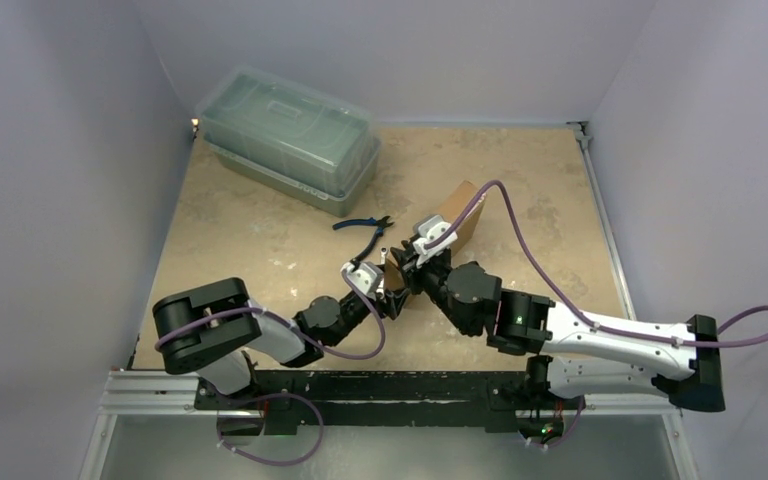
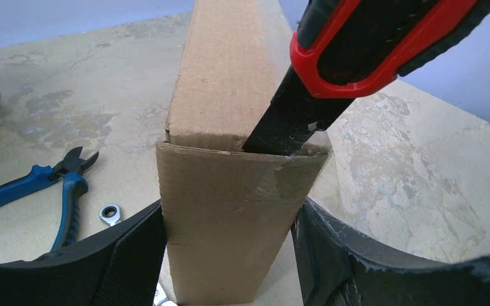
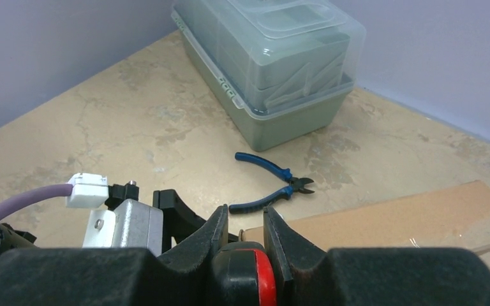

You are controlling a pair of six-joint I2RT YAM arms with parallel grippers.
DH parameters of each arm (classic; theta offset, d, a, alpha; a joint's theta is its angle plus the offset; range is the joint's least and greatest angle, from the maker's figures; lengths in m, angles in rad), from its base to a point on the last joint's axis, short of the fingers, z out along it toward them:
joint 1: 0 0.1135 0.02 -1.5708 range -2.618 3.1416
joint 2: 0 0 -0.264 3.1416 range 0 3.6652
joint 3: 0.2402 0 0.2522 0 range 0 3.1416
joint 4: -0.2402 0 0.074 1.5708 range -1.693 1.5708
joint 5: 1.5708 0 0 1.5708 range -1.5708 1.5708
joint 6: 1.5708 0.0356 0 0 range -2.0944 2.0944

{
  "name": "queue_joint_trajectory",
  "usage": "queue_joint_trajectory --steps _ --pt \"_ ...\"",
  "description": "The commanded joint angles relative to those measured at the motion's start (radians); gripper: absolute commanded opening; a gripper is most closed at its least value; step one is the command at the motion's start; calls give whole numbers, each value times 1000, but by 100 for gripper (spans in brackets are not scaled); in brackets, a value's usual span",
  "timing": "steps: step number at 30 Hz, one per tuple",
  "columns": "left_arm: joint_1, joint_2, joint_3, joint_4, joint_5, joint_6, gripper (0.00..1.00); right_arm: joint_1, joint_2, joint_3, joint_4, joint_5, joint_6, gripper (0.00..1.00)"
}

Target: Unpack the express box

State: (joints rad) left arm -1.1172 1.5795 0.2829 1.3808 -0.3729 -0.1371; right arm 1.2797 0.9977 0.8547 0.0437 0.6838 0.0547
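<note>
The express box point(image 2: 230, 127) is a plain brown cardboard mailer, standing on a long edge near the table's middle point(image 1: 458, 218). My left gripper point(image 2: 230, 255) is shut on its near end, one black finger pressed on each side. My right gripper point(image 3: 245, 233) is shut on the red-and-black handle of a utility knife point(image 2: 363, 44). The knife's black blade holder point(image 2: 281, 124) pokes into the taped seam at the box's top near corner. The box's top face shows in the right wrist view point(image 3: 395, 213).
Blue-handled cutting pliers point(image 1: 368, 232) lie on the table left of the box. A small ring spanner head point(image 2: 109, 213) lies beside them. A large translucent grey-green lidded container point(image 1: 290, 135) stands at the back left. Walls close in at the left, back and right.
</note>
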Motion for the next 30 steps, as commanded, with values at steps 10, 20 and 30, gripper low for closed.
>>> queue_joint_trajectory --steps 10,20,30 --pt "20 -68 -53 4 -133 -52 32 43 -91 -81 -24 26 -89 0" --pt "20 -96 -45 -35 -119 -48 26 44 -11 -118 40 10 -90 0" --pt "19 -116 -61 -60 -122 -41 23 44 -175 -164 -1 -46 -85 0"
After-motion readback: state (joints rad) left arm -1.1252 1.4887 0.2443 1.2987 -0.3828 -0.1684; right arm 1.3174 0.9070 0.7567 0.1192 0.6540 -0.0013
